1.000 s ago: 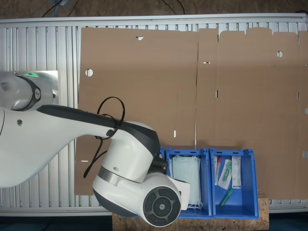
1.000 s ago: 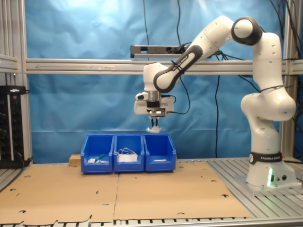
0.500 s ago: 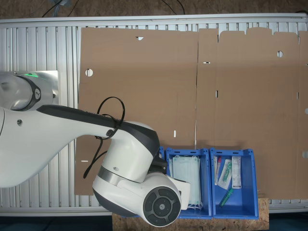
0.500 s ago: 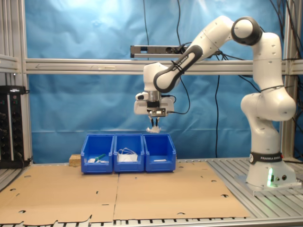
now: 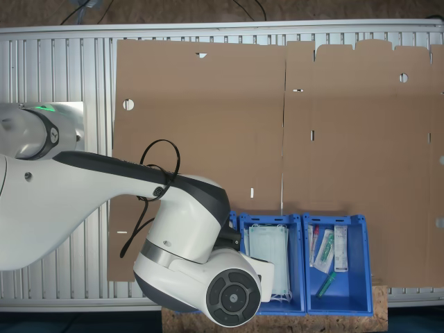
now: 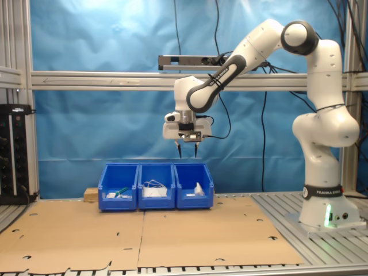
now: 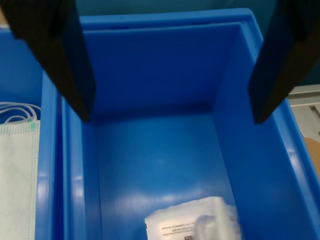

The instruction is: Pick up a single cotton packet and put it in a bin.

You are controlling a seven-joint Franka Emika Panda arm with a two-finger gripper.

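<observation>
Gripper (image 6: 188, 155) hangs above the bin (image 6: 194, 194), jaws spread, nothing between them. Cotton packet (image 7: 195, 226) lies well below, on the bin floor (blurred in the wrist view). Next crate (image 5: 270, 263) holds face masks (image 5: 268, 257); far crate (image 5: 338, 267) holds tubes and long packets.

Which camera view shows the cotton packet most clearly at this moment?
The wrist view: the cotton packet lies well below on the floor of the bin. In the second exterior view it is a tiny white shape; in the first exterior view the arm covers that bin.
</observation>
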